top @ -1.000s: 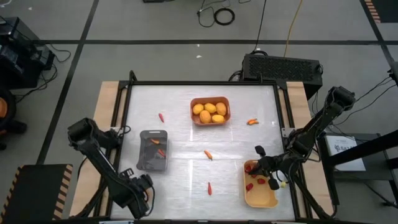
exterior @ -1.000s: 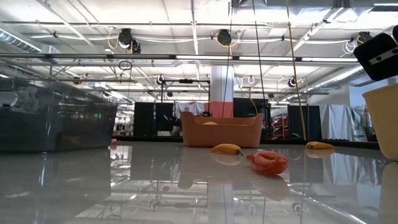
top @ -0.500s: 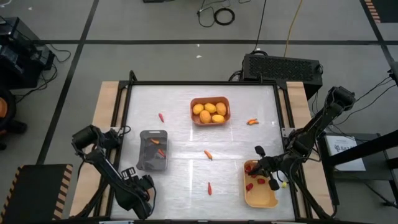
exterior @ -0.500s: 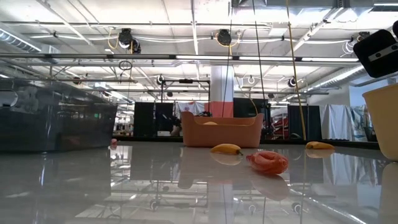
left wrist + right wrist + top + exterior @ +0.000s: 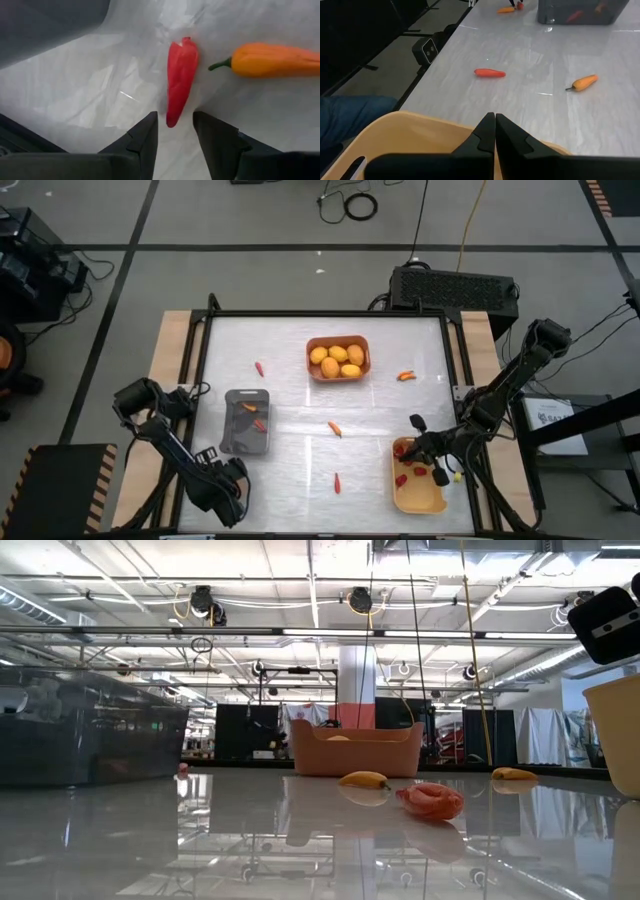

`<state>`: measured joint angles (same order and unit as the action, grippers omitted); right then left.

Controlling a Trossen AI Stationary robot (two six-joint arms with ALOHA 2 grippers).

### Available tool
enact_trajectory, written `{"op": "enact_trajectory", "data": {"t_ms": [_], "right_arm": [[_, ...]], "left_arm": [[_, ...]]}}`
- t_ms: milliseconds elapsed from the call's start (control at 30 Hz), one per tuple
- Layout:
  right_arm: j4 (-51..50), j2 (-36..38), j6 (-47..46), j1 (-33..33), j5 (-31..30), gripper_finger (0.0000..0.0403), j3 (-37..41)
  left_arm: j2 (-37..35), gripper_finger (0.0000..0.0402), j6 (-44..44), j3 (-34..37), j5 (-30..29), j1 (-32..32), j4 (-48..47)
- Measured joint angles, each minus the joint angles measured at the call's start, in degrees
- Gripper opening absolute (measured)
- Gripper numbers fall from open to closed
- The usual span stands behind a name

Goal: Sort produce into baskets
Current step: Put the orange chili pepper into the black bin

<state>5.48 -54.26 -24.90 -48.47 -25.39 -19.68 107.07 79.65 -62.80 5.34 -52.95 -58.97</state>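
Produce, high view: yellow-orange round fruits sit piled in the orange basket near the table's far middle. Small red berries lie in the yellow basket at the front right. The dark grey basket, left of centre, holds one orange chili and one red chili.

Loose on the table, besides two chilies by the left gripper, we count four pieces:
- a red chili beyond the grey basket
- an orange chili just right of the orange basket
- an orange chili at the middle
- a red chili toward the front edge

Left gripper: low at the front left, close to the grey basket's near end. Its fingers stand apart with nothing between them. Just ahead of the tips a red chili and an orange one lie side by side on the table.

Right gripper: over the yellow basket's far end, fingers pressed together, and we see nothing pinched between them.
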Motion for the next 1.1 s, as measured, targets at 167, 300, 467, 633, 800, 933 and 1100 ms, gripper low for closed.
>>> {"op": "enact_trajectory", "data": {"t_ms": [167,300,467,633,800,933,1100], "right_arm": [[0.4,0.0,0.1,0.0,0.0,0.0004,0.0],[0.6,0.0,0.1,0.0,0.0,0.0004,0.0],[0.8,0.0,-0.5,0.0,0.0,0.0004,0.0],[0.8,0.0,-1.4,0.0,0.0,0.0004,0.0],[0.8,0.0,-1.4,0.0,0.0,0.0004,0.0],[0.8,0.0,-1.1,0.0,0.0,0.0004,0.0],[0.7,0.0,-0.4,0.0,0.0,0.0004,0.0]], "left_arm": [[-0.6,0.0097,-2.2,0.1,0.0,0.0,0.5],[-0.6,0.0055,-2.5,0.1,-0.6,0.0,0.5],[-0.6,0.0015,-2.2,-0.1,-0.8,0.0,0.1],[-1.7,0.0005,-0.8,-1.4,-2.9,-0.1,-0.6],[-6.7,0.0003,3.3,-4.2,-5.4,0.0,-0.6],[-11.3,0.0003,4.0,-7.7,-14.6,0.1,0.2],[-15.5,0.0002,5.3,-9.1,-31.3,1.7,-3.8]]}}
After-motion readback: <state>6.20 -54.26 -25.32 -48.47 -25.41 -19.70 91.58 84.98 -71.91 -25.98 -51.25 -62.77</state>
